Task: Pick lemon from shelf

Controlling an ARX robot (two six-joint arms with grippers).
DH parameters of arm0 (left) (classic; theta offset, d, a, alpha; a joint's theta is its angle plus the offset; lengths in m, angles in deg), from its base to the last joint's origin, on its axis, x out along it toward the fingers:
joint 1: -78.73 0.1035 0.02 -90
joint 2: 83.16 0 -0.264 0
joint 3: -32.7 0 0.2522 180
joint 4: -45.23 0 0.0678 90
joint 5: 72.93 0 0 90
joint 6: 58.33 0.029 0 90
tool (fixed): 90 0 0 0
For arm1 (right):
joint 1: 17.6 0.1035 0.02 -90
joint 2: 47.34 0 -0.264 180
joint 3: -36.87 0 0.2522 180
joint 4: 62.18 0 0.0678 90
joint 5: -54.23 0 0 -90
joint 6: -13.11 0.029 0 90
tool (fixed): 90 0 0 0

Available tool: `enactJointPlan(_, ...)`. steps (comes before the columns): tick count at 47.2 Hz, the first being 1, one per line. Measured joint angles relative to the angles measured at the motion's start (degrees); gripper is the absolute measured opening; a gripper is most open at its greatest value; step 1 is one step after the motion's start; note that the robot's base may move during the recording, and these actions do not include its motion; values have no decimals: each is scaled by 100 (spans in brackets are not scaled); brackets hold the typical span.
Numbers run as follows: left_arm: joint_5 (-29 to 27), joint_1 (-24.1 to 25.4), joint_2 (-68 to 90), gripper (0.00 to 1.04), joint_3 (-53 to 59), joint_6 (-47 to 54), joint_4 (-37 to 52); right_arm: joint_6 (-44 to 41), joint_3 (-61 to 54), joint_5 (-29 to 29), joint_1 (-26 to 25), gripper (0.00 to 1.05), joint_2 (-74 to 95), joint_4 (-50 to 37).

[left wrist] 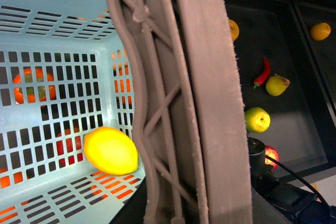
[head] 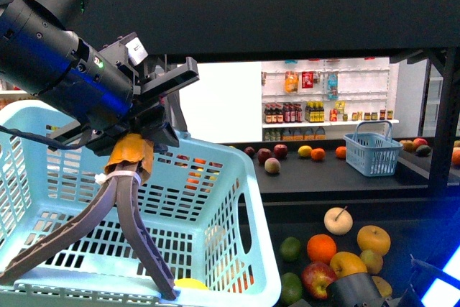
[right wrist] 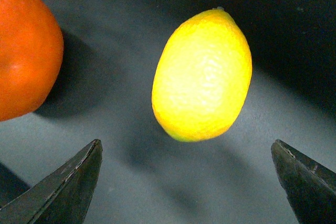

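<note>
front view: the left gripper [head: 88, 284] holds a pale blue basket [head: 215, 206], its jaws closed on the handle; a yellow oval fruit [head: 190, 283] lies on the basket floor just beside the handle's lower end; the black shelf [head: 287, 19] stands behind, its lower tray carrying a cream apple [head: 338, 219], an orange [head: 321, 247] and a red apple [head: 317, 278] close together.
left wrist view: the basket's grey-brown handle [left wrist: 205, 103] fills the middle; the yellow oval fruit lies near the basket's corner, just beside it.
right wrist view: the lemon [right wrist: 202, 74] rests on the dark shelf tray, ahead of the right gripper [right wrist: 184, 182]; those jaws are wide open, one tip at either side, neither touching it; an orange-red fruit [right wrist: 26, 45] sits near the lemon, apart from it.
</note>
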Motion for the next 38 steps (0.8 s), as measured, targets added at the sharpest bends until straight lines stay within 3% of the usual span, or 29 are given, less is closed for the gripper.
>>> enactJointPlan(38, 11, 0, 0, 16, 0, 0, 0, -420, 1742, -339, 136, 97, 1281, 623)
